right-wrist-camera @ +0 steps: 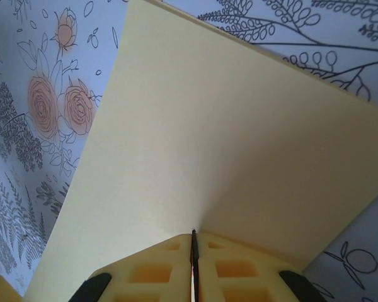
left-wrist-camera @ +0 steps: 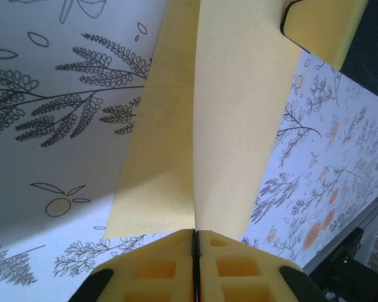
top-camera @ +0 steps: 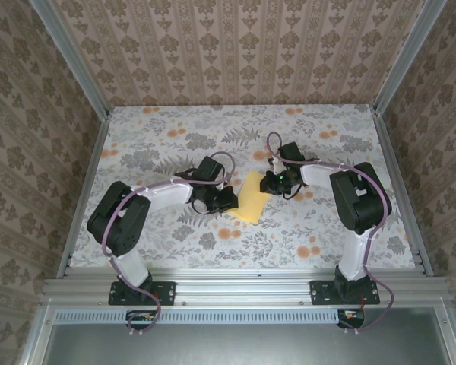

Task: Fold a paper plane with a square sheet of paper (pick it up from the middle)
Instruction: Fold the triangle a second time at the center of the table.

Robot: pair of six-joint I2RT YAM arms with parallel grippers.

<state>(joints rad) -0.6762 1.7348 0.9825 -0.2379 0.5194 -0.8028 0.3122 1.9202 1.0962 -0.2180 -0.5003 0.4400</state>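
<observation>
Over the floral counter, the square sheet of paper is being held between left gripper and right gripper, spreading forward from each.

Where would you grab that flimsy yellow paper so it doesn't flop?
Pinch an edge with one gripper and press the sheet down with the other, as here: the left gripper is shut on an edge of the paper and the right gripper's closed tips press down on top of it. It is thin and bends between them, so a single grip would probably let it droop.
</observation>
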